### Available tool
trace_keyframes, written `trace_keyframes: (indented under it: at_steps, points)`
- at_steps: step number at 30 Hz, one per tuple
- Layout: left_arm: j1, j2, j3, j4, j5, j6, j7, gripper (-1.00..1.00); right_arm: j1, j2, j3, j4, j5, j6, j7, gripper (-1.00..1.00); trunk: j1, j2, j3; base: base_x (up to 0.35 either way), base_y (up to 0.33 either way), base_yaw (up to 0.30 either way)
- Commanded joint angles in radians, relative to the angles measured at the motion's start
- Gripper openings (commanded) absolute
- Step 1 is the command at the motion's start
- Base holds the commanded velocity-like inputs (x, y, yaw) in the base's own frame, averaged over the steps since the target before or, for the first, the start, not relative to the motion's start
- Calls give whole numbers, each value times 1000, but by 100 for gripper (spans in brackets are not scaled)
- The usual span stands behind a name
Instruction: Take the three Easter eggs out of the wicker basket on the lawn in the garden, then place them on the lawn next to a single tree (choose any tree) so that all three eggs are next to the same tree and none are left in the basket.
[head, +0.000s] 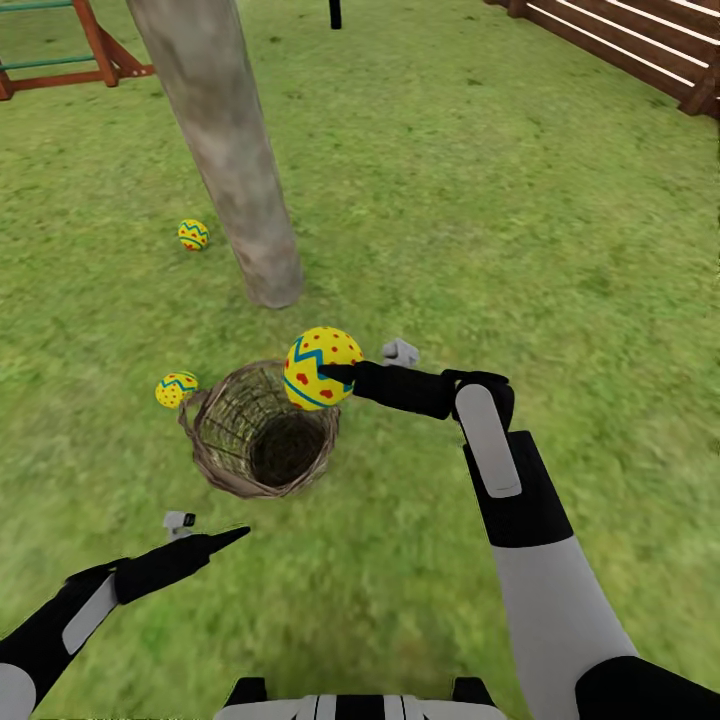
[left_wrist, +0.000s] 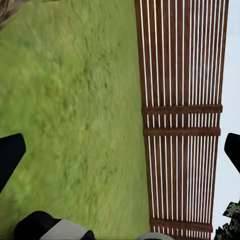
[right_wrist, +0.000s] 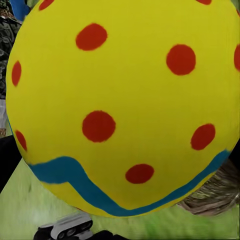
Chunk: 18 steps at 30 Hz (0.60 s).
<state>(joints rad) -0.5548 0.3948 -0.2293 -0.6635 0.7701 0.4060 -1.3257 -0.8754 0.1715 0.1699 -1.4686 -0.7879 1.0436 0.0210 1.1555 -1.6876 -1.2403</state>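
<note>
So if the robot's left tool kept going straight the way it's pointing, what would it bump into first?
Probably the wicker basket. In the head view the left tool points up and to the right toward its near rim, with bare lawn between. Height is unclear, so it might pass above.

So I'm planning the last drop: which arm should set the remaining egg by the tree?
Right: its claw holds the dotted yellow egg above the brown wicker basket, near the grey trunk.

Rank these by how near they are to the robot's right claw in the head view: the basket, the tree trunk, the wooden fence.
1. Wicker basket: just below and left of the right claw, which holds an egg.
2. Tree trunk: beyond it, up-left.
3. Wooden fence: farthest, at the far right.
</note>
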Motion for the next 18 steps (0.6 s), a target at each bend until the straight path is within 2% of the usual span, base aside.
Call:
trace_keyframes:
  at_steps: [1,8,18]
  points:
    - [0,1,-6,-1,9,10,-1,100,0,0,0,0,2,4,3,-100,0,0,0,-93,-299,0]
    - [0,1,-26,-1,9,11,-1,100,0,0,-1,-1,1,4,4,-100,0,0,0,-93,-299,0]
    - [0,1,-27,-1,11,11,-1,100,0,0,0,0,2,4,5,-100,0,0,0,-39,-301,0]
